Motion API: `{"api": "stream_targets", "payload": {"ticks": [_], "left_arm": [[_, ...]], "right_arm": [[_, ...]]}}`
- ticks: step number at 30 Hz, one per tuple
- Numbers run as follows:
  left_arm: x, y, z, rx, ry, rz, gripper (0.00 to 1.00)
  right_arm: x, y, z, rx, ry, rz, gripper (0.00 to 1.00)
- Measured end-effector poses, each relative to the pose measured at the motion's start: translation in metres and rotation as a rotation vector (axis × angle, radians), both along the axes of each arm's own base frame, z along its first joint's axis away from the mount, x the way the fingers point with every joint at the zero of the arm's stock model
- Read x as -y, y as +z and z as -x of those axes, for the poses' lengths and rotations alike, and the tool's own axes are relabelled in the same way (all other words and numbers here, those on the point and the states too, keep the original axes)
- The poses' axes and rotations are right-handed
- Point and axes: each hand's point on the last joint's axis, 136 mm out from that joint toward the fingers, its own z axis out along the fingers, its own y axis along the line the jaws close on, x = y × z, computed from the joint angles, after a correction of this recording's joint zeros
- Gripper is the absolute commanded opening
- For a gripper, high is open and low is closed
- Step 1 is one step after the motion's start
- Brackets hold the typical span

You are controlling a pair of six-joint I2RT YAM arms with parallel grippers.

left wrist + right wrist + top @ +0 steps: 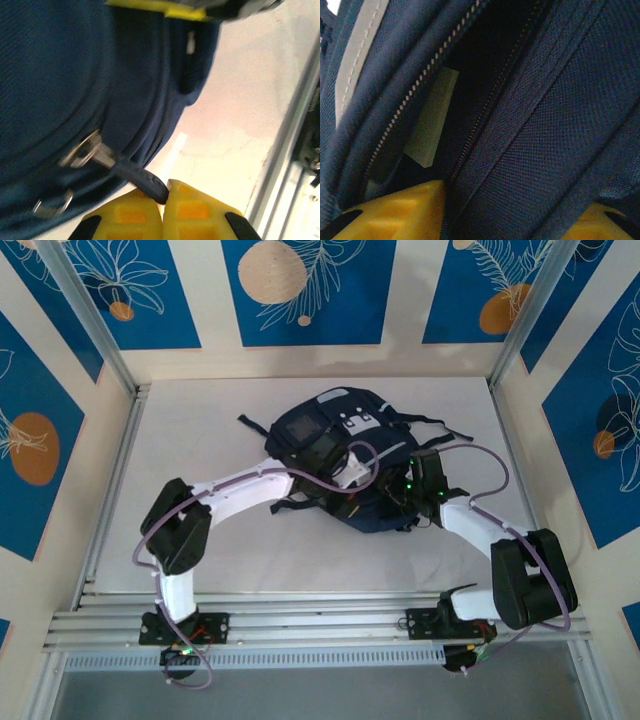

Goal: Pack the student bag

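Note:
The student bag [335, 440], dark navy with a grey patch, lies in the middle of the white table. My left gripper [352, 472] rests over its near side. In the left wrist view its yellow fingers [130, 215] are shut on a black zipper pull [147, 181], which hangs from a metal slider [85, 150]. My right gripper [410, 492] is at the bag's right side. Its yellow fingers [395, 215] straddle a thick fold of bag fabric [535, 150] beside an open zipper [470, 145]. A pale flat thing [432, 117] lies inside the opening.
Black straps [440, 425] trail from the bag toward the back right. Aluminium rails [320, 625] run along the near edge of the table. Patterned walls [60, 430] close in the left, back and right sides. A second metal slider [52, 205] sits lower on the bag.

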Motion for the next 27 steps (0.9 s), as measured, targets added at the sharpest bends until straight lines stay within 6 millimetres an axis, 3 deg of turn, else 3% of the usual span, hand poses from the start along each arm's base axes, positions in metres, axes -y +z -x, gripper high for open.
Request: {"api": "stream_targets", "payload": {"ticks": [3,5,8,11,15,18,22,27], "left_arm": [[0.035,0.012,-0.011,0.01,-0.017,0.055,0.02],[0.044,0.013,-0.017,0.012,-0.008,0.068,0.08],[0.041,0.009,-0.018,-0.015,0.022,0.059,0.32],[0.025,-0.001,-0.019,-0.073,0.084,0.059,0.49],[-0.024,-0.008,-0.023,-0.156,0.237,0.058,0.63],[-0.062,0.001,-0.034,-0.16,0.362,0.081,0.73],[-0.091,0.023,-0.052,-0.109,0.494,0.146,0.78],[-0.095,0.028,-0.066,-0.093,0.563,0.197,0.78]], "right_arm": [[-0.004,0.004,0.0,0.01,0.014,-0.005,0.44],[-0.005,0.009,0.003,0.018,0.02,-0.003,0.44],[-0.001,0.023,0.009,0.047,0.022,0.005,0.44],[0.009,0.04,0.017,0.084,0.016,0.028,0.45],[0.016,0.056,0.029,0.125,0.032,0.056,0.47],[0.014,0.058,0.034,0.128,0.065,0.07,0.47],[-0.005,0.058,0.038,0.129,0.162,0.083,0.49],[-0.042,0.059,0.037,0.138,0.308,0.129,0.51]]}}
